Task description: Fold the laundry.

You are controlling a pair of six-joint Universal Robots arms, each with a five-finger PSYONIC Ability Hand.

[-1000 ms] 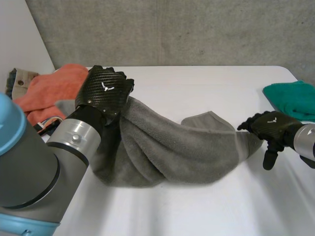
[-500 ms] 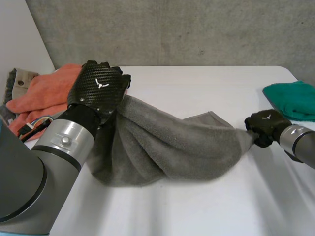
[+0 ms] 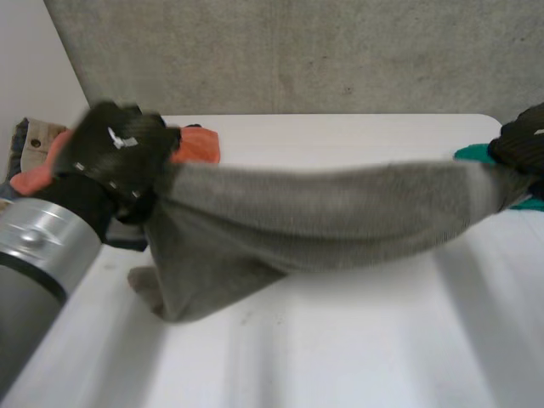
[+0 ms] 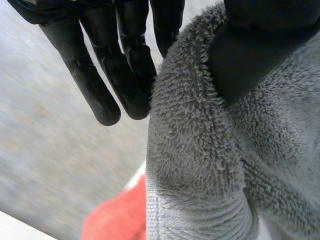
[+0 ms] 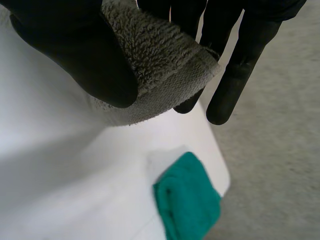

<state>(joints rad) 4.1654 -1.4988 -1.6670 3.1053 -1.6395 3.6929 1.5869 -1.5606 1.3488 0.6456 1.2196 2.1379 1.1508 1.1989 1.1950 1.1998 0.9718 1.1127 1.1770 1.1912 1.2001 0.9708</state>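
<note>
A grey terry towel (image 3: 314,217) hangs stretched above the white counter (image 3: 357,340), its slack fold touching down near the left end. The left hand (image 3: 115,149) pinches one end between thumb and fingers, near an orange cloth (image 3: 197,144). The right hand (image 3: 523,140) pinches the other end likewise, near a teal cloth (image 5: 187,197).

I work at a white table (image 3: 357,340) that takes up the lower half of my head view, its far corner rounded at the upper right. Behind it a rough grey concrete wall (image 3: 297,51) runs across the top and meets a plain white wall (image 3: 34,59) at the upper left. The light is soft and even, leaving a dull sheen on the tabletop.
</note>
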